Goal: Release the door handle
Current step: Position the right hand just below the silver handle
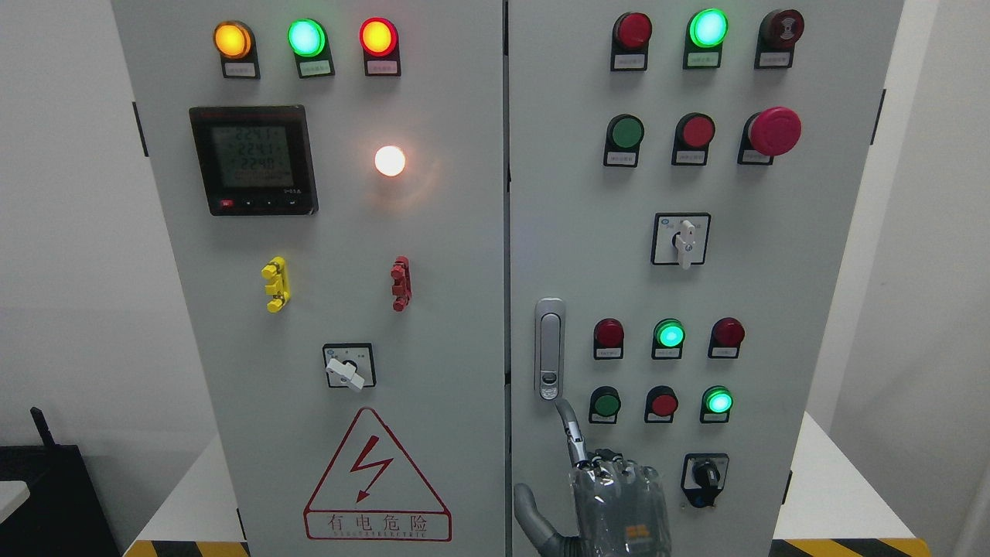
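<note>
A grey metal door handle (pixel 549 348) sits flush and upright near the left edge of the cabinet's right door (pixel 781 271). My right hand (pixel 611 495) comes up from the bottom edge just below it, with its back toward me. Its index finger (pixel 571 433) points up, and the tip is at the handle's lower end, by the round lock. The other fingers are curled and the thumb (pixel 532 514) sticks out to the left. The hand grasps nothing. Both doors look closed.
Lit lamps, push buttons, a red mushroom stop button (pixel 773 131) and rotary switches (pixel 682 240) cover the right door. The left door (pixel 332 294) carries a meter (pixel 254 160), coloured clips and a hazard triangle (pixel 377 480). White walls flank the cabinet.
</note>
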Controlling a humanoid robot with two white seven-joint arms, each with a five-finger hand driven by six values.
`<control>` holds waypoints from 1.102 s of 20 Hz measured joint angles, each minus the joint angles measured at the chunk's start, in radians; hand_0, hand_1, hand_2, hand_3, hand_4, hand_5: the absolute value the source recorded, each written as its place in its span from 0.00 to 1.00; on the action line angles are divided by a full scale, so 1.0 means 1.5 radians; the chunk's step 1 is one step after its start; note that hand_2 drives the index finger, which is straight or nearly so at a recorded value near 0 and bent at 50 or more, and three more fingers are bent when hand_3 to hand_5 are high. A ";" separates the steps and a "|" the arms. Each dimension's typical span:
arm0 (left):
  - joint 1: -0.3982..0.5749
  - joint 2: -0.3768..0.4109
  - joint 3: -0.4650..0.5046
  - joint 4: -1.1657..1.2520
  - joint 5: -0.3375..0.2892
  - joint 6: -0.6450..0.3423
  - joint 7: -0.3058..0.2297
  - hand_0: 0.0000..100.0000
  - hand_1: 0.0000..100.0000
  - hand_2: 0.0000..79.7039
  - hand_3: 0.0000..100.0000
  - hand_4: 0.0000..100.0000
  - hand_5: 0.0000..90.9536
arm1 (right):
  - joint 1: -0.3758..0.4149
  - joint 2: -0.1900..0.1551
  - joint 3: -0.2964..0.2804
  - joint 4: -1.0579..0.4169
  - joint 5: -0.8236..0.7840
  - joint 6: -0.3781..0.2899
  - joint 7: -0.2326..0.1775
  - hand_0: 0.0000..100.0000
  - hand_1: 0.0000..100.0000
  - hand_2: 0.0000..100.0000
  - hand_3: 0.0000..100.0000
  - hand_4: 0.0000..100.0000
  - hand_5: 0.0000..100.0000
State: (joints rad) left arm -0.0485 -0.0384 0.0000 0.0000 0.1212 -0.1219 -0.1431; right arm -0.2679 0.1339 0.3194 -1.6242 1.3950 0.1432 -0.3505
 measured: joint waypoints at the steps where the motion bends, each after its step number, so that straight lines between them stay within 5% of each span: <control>1: 0.000 0.000 0.000 0.000 0.000 0.000 0.000 0.12 0.39 0.00 0.00 0.00 0.00 | -0.002 0.000 -0.001 0.002 0.001 0.000 0.001 0.33 0.29 0.00 1.00 0.93 1.00; 22: 0.000 0.000 0.000 0.000 0.000 0.000 0.000 0.12 0.39 0.00 0.00 0.00 0.00 | -0.030 0.001 -0.016 0.030 0.005 -0.003 0.007 0.34 0.29 0.00 1.00 0.94 1.00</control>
State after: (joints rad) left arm -0.0485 -0.0384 0.0000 0.0000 0.1212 -0.1219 -0.1431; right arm -0.3131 0.1348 0.2953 -1.5796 1.4019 0.1382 -0.3406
